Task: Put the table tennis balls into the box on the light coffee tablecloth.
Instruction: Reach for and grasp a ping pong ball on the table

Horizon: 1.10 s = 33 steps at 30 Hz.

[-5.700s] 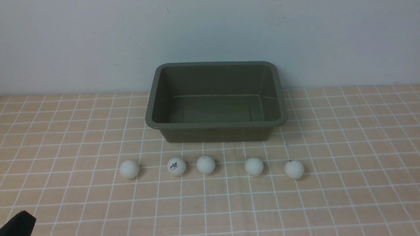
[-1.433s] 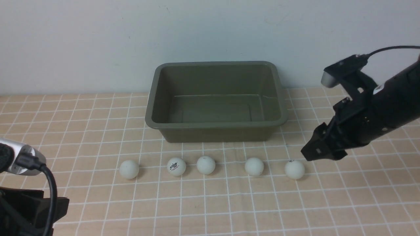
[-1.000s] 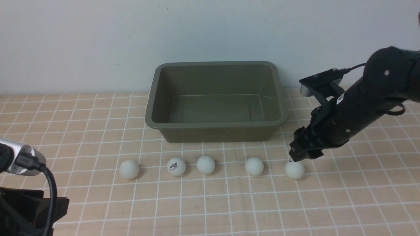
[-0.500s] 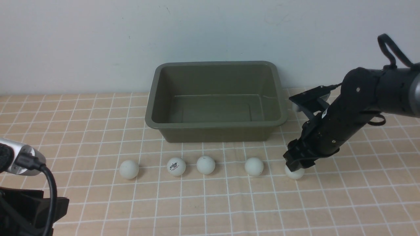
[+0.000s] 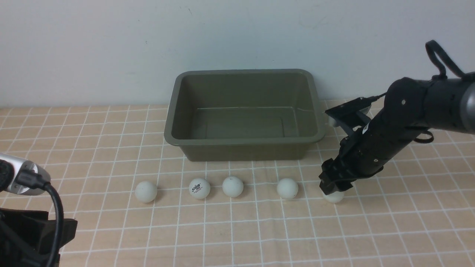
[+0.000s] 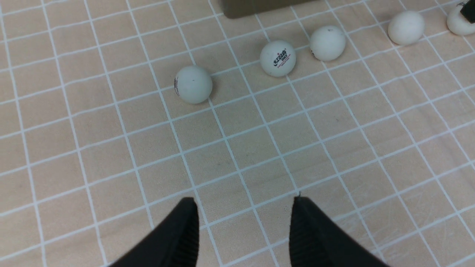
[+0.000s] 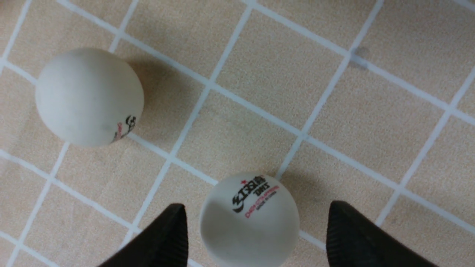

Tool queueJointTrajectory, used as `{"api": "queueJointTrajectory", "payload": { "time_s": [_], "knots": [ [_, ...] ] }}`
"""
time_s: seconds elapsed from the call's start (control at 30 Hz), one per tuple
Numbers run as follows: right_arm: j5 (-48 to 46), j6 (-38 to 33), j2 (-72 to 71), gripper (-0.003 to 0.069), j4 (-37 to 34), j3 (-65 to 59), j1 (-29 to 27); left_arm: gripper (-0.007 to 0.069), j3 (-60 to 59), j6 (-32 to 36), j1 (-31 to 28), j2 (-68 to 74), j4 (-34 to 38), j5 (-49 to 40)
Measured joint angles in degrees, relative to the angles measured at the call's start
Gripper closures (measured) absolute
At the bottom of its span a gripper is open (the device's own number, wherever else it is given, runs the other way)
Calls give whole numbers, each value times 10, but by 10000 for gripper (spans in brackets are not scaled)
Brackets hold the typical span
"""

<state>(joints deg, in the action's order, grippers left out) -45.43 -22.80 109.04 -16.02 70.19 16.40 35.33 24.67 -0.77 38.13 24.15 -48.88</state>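
Observation:
Several white table tennis balls lie in a row on the light coffee tablecloth [image 5: 237, 230], in front of the olive-green box [image 5: 243, 141], which has nothing in it. The rightmost ball [image 5: 335, 197] is half hidden under my right gripper [image 5: 331, 187]. In the right wrist view that logo-printed ball [image 7: 248, 218] sits between the open fingers of my right gripper [image 7: 256, 206], with a gap on each side. Its neighbour [image 7: 89, 96] lies apart from it. My left gripper [image 6: 243, 201] stands open over bare cloth, well short of the nearest ball [image 6: 193, 84].
The other balls lie at the left end [image 5: 146, 191], at left centre with a logo [image 5: 199, 188], in the middle [image 5: 233, 186] and at right centre [image 5: 287, 188]. A pale wall stands close behind the box. My left arm [image 5: 29, 230] fills the bottom left corner.
My right arm has come down from the upper right onto the rightmost ball, and its fingers now straddle that ball. The left arm has turned and come further into view. No ball has shifted.

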Motion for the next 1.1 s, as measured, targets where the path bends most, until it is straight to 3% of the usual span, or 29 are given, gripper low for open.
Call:
{"api": "queueJointTrajectory", "payload": {
  "time_s": [0.43, 0.73, 0.97, 1.1],
  "knots": [
    [0, -6, 30, 204, 3, 0, 18, 347, 0, 0, 0, 0, 0, 1],
    [-3, -7, 36, 295, 41, 10, 18, 347, 0, 0, 0, 0, 0, 1],
    [-157, 4, 1, 295, 144, 138, 18, 347, 0, 0, 0, 0, 0, 1],
    [-196, 11, -5, 295, 126, 213, 18, 347, 0, 0, 0, 0, 0, 1]
  ]
}}
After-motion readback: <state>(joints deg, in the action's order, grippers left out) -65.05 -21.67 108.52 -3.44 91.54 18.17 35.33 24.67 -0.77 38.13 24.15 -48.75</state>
